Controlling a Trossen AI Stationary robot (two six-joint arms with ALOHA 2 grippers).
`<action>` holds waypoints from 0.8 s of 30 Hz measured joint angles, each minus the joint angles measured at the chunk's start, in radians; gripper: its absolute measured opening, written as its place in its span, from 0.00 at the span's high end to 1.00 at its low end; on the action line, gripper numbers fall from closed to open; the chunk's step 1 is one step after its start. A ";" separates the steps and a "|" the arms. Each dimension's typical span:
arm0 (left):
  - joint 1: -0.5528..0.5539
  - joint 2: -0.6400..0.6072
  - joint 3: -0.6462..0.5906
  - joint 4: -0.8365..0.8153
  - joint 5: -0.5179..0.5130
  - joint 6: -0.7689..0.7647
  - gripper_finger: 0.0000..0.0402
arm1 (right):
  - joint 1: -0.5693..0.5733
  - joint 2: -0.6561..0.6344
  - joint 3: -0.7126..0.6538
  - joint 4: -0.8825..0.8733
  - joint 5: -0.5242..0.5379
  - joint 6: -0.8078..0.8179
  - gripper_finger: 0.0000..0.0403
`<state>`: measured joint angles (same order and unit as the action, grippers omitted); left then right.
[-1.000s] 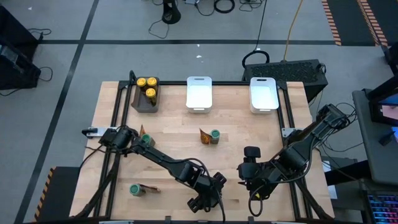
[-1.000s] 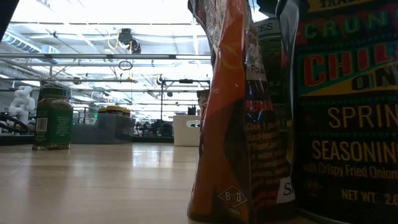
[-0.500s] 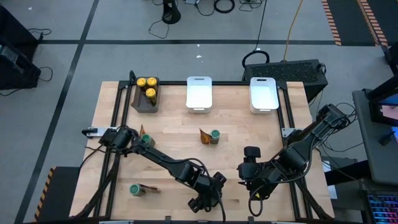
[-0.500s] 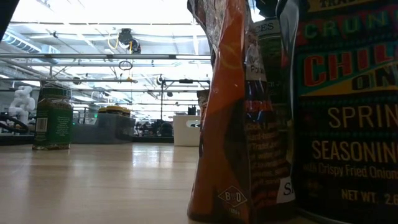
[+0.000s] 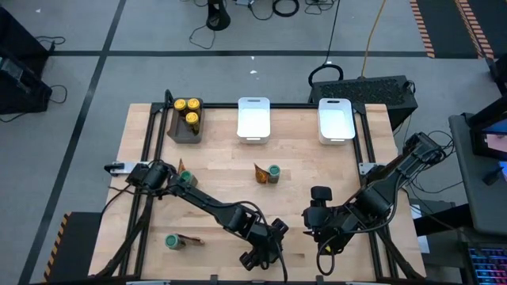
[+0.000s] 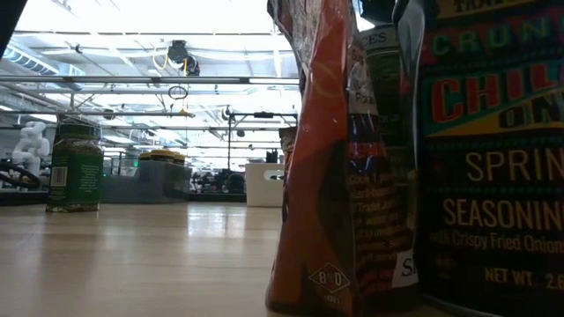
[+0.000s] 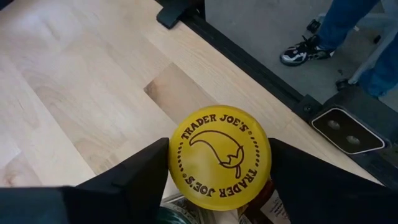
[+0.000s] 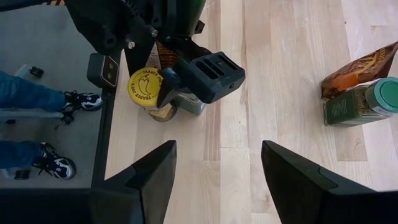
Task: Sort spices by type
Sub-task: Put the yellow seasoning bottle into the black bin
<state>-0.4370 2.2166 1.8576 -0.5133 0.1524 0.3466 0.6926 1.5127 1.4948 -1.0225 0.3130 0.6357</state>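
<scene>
While three yellow-lidded round jars [image 5: 188,110] sit together in the dark rectangular tray [image 5: 176,131] at the table's far left, the two white rectangular trays [image 5: 253,119] beside it hold nothing. Three green-lidded jars show from above: one [image 5: 273,172] mid-table touching a flat brown-orange packet [image 5: 260,172], one [image 5: 188,179] by the left arm's base with a second packet, and one [image 5: 171,241] near the front left edge with a third. The left gripper [image 7: 219,186] is reached out low over the front edge of the pale wooden table [image 5: 222,190], its dark fingers [image 7: 140,177] pressed against either side of a fourth yellow-lidded jar [image 7: 219,157], gripping it. The right gripper [image 8: 217,180] hovers just beside it, above bare wood, fingers parted and holding nothing.
</scene>
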 joint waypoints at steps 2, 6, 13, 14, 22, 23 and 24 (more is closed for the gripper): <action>0.000 0.000 0.000 0.000 0.000 0.000 0.35 | 0.000 0.000 0.000 0.000 0.000 0.000 0.46; 0.000 0.000 0.000 0.000 0.000 0.000 0.36 | 0.000 0.000 0.000 0.000 0.000 0.000 0.46; 0.000 0.000 0.000 0.000 0.000 0.000 0.36 | 0.000 0.000 0.000 0.000 0.000 0.000 0.46; 0.000 0.000 0.000 0.001 0.000 0.000 0.36 | 0.000 0.000 0.000 0.000 0.000 0.000 0.46; 0.003 -0.007 0.000 0.003 -0.028 0.003 0.36 | 0.000 0.000 0.000 0.000 0.000 0.000 0.46; 0.004 -0.011 0.000 -0.002 -0.030 0.004 0.36 | 0.000 0.000 0.000 0.000 -0.001 0.000 0.46; 0.005 -0.017 -0.001 -0.001 -0.030 0.005 0.36 | 0.000 0.000 0.000 -0.001 -0.001 0.000 0.46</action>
<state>-0.4319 2.1998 1.8568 -0.5146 0.1223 0.3513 0.6926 1.5127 1.4948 -1.0233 0.3122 0.6357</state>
